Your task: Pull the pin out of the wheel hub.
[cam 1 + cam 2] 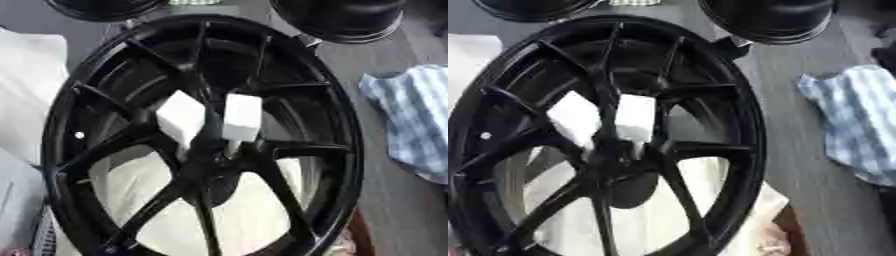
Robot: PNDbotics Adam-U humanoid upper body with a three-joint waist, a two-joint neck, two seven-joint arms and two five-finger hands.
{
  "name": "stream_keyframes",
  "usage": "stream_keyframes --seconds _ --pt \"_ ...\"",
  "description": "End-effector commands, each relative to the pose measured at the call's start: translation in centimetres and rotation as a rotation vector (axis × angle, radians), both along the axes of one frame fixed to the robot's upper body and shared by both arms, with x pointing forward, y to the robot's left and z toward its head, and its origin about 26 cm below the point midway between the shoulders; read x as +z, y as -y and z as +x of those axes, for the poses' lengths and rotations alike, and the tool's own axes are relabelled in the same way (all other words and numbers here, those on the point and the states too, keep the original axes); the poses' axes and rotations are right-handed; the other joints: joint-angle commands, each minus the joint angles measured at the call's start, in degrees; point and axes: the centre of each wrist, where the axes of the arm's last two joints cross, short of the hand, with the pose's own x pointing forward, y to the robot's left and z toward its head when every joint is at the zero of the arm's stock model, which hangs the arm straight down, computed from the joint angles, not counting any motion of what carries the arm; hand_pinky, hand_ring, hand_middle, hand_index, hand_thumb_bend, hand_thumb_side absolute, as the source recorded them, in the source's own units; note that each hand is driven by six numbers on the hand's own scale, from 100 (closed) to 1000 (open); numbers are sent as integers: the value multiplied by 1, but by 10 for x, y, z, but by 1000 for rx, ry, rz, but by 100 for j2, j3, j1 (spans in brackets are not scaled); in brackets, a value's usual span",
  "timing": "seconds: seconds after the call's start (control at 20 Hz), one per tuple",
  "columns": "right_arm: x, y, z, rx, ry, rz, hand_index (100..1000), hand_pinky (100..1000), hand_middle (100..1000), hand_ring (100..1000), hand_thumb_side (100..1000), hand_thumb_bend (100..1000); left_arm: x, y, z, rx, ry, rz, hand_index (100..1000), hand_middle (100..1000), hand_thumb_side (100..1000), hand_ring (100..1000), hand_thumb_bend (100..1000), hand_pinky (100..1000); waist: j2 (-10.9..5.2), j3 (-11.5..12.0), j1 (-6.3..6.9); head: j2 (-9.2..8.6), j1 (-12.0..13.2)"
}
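Soft, even light from above leaves both views blurred throughout, with faint sheen along the black wheel (pixel 341 130) rim, bright washed-out white blocks (pixel 242 117), and little distinct shadow.

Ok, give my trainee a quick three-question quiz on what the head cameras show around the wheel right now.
1. True or false: the large black spoked alloy wheel fills most of the view.
2. What lies to the right of the wheel? A) a red metal toolbox B) a blue and white striped cloth C) a yellow plastic bucket
3. How many white block-shaped pieces sit by the centre of the wheel, and is either robot hand in view?

Key
1. True.
2. B; it lies on the dark table.
3. Two, side by side just above the hub. Neither hand shows in either view, and the pin itself cannot be made out.
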Motion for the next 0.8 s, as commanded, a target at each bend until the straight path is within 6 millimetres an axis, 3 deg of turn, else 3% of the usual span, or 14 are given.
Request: stream_keyframes --seconds 0.05,0.8 --pt "10 1 -2 5 20 -30 714 922 643 798 549 100 7 -2 -2 -4 23 21 808 584 757 764 100 781 -95 1 6 -3 35" --pt "10 1 -2 2 27 -56 716 921 644 799 544 100 13 -7 -2 9 38 86 807 588 725 766 100 781 -85 -23 -40 46 139"
